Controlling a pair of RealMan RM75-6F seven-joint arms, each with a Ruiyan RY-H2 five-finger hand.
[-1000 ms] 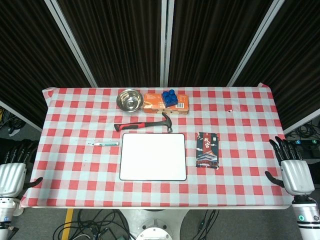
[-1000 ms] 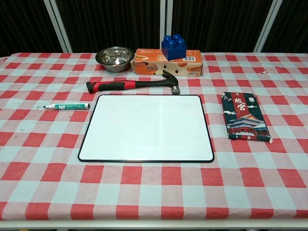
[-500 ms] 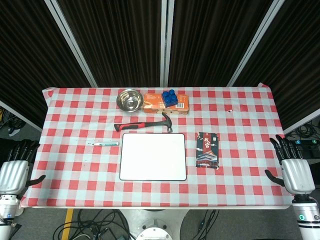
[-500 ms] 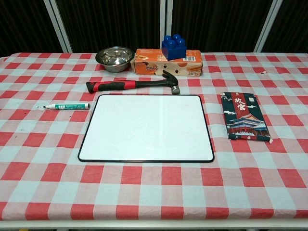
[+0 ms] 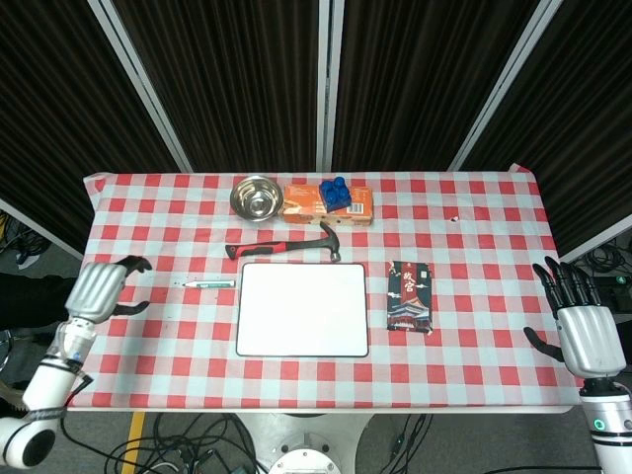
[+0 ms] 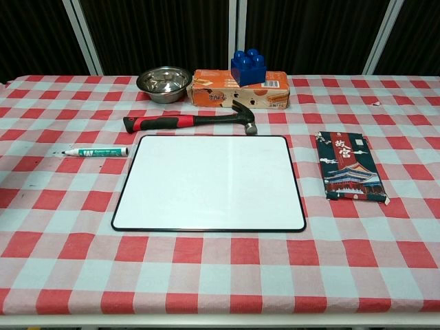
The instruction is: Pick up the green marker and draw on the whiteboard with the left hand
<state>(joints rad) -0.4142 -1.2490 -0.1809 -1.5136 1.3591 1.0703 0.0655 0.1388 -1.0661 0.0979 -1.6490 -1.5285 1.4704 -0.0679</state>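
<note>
Marker (image 6: 96,152) flat on cloth, just left of whiteboard (image 6: 210,182), untouched. Left hand (image 5: 99,288) over table's left edge, empty, fingers curved but apart. Right hand (image 5: 581,331) off right edge, fingers spread, empty.

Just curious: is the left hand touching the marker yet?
Apart. The head view shows checked cloth between the left hand and the marker.

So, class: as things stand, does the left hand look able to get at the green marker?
Probably yes. The left hand is open over the table's left edge, and only bare checked cloth lies between it and the green marker. The whiteboard and hammer lie beyond the marker.
</note>
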